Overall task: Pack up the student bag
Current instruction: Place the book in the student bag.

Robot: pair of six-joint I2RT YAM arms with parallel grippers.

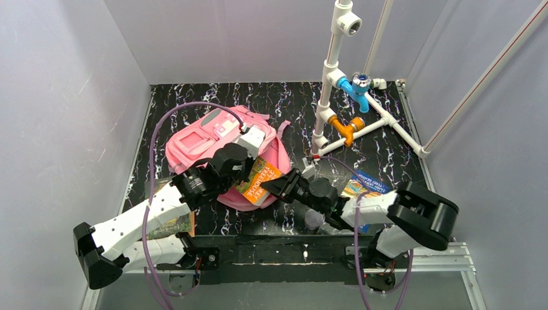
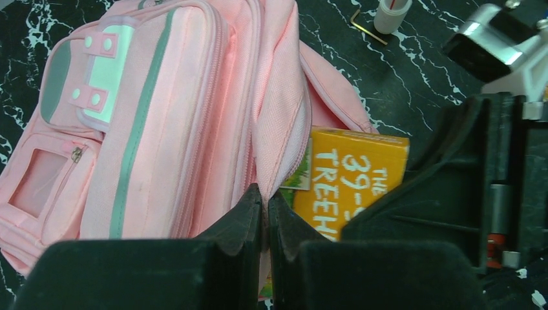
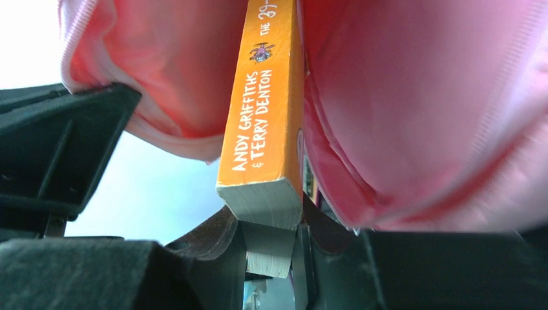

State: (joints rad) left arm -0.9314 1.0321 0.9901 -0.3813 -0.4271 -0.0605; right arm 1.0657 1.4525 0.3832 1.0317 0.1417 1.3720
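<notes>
The pink student bag (image 1: 207, 145) lies on the dark marbled table, front pockets up, its opening facing the arms. My left gripper (image 2: 265, 201) is shut on the pink fabric edge of that opening (image 2: 279, 129), holding it up. An orange book (image 1: 260, 179) sticks partway out of the opening. My right gripper (image 3: 274, 240) is shut on the book's lower end, pages between the fingers. Its orange spine (image 3: 262, 110) runs up between pink walls of the bag (image 3: 413, 97). From above, the left gripper (image 1: 243, 168) and the right gripper (image 1: 270, 186) meet at the bag's mouth.
A white pipe frame (image 1: 329, 97) with blue and orange fittings stands at the back right. A blue book (image 1: 365, 184) lies under the right arm and another book (image 1: 173, 226) under the left arm. A white tube (image 2: 392, 13) and a hex key (image 2: 363, 26) lie to the right of the bag.
</notes>
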